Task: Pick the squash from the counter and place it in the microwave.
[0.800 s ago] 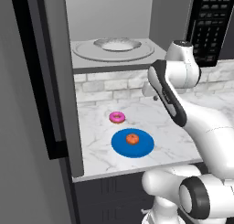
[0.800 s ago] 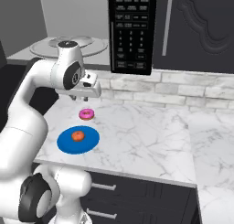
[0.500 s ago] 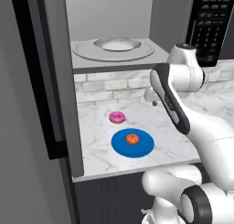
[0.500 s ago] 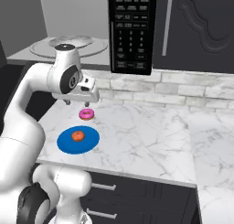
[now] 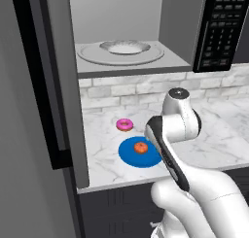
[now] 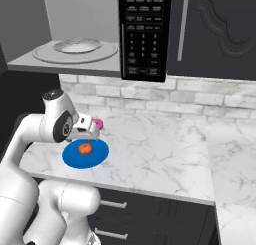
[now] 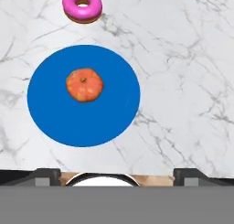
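Observation:
The squash (image 7: 84,84), small, round and orange-red, lies on a round blue plate (image 7: 50,113) on the marble counter (image 7: 183,72). From the base views the squash (image 5: 141,147) (image 6: 85,148) sits near the counter's (image 5: 214,130) front edge. My gripper (image 6: 89,137) hangs just above the plate (image 6: 100,156), pointing down. In the hand view the gripper (image 7: 118,177) is open, its fingertips (image 7: 43,176) set wide apart with nothing between them. The microwave (image 5: 121,33) stands open above, with its glass turntable (image 5: 97,55) and bowl (image 5: 125,47).
A pink frosted donut (image 7: 82,5) (image 5: 125,125) lies on the counter just behind the plate. The microwave door (image 5: 48,86) swings out at the left. The black keypad panel (image 6: 145,34) and dark cabinets (image 6: 215,29) stand to the right. Bare counter (image 6: 165,149) extends rightward.
The arm has dropped from about microwave height, bringing the gripper down over the blue plate and squash. Squash, plate and donut have stayed put.

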You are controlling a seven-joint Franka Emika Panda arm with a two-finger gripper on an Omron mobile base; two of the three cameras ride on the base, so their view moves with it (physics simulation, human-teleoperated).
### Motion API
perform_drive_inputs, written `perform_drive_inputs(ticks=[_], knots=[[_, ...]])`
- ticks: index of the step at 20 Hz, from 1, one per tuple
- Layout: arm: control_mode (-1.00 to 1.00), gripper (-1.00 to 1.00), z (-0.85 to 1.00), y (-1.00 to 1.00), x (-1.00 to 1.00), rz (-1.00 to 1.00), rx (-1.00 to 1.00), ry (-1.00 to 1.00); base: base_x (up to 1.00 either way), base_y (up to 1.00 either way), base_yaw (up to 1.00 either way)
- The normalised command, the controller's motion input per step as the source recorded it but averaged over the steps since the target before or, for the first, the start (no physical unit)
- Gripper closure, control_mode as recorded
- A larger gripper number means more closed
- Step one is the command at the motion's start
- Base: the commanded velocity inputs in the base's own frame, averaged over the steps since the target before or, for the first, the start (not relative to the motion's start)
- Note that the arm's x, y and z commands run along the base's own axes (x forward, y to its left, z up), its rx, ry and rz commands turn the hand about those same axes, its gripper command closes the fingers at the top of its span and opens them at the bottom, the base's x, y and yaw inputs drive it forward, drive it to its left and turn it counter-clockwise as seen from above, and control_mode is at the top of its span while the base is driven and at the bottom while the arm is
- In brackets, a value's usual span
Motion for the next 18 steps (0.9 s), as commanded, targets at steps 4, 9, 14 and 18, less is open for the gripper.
perform_drive_inputs(ticks=[4, 9, 14, 18], knots=[[-1.0, -1.0, -0.38, 0.22, 0.6, -0.04, 0.0, -0.01, 0.0, 0.0, 0.0], [-1.0, -1.0, -0.24, 0.38, 0.42, -0.01, 0.0, -0.01, 0.0, 0.0, 0.0], [-1.0, -1.0, -0.24, 0.3, 0.49, -0.04, 0.0, 0.02, 0.0, 0.0, 0.0], [-1.0, -1.0, -0.34, 0.06, 0.65, -0.03, 0.0, 0.08, 0.0, 0.0, 0.0]])
